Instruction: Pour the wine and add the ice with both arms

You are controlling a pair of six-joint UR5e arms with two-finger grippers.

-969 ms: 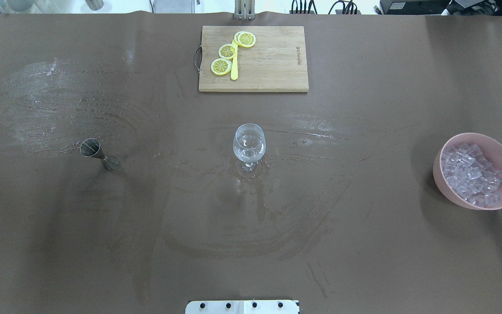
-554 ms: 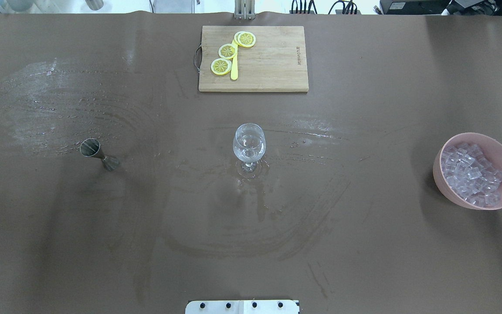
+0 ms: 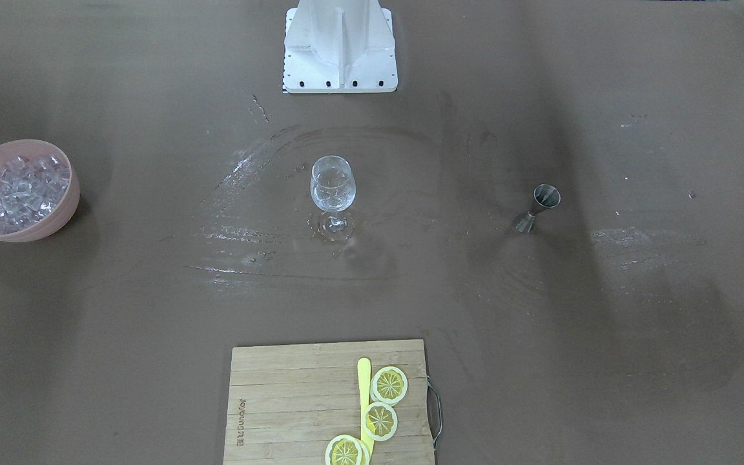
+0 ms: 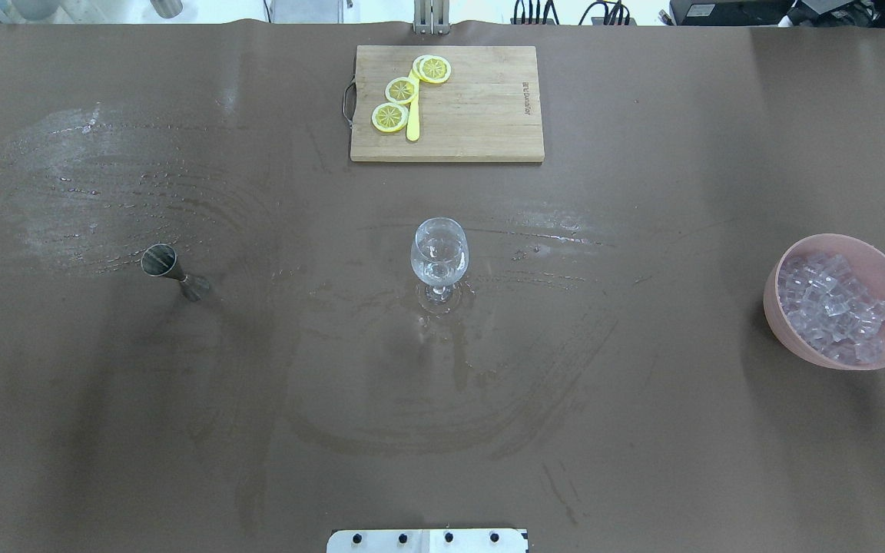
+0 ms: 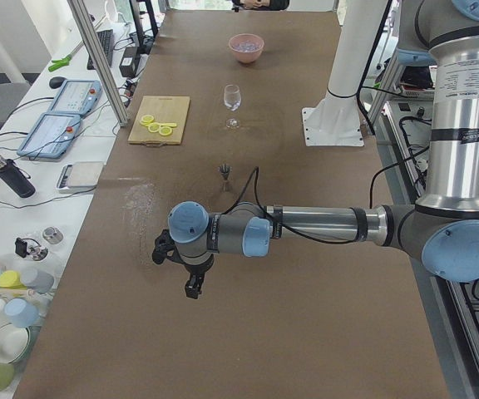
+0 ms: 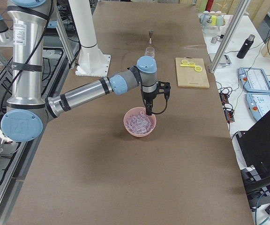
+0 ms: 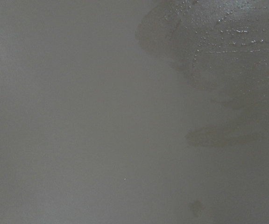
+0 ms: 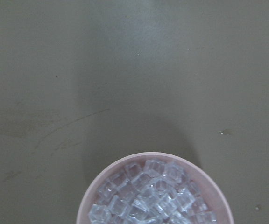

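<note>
Left gripper (image 5: pixel 192 287) hangs over bare mat (image 7: pixel 78 116), well apart from the jigger (image 4: pixel 170 270); the wine glass (image 4: pixel 439 257) stands mid-table; the right gripper (image 6: pixel 148 110) hovers over the ice (image 4: pixel 830 307) heaped in the pink bowl (image 4: pixel 774 319) (both grippers are wide open); best to centre over the heap, descend straight, take one top cube, and avoid the rim.

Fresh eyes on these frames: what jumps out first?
The pink bowl heaped with ice at the right end of the table, with the right arm's tool hanging close by it. Then the clear wine glass alone mid-table, and yellow lemon slices on the wooden board at the far edge.
</note>
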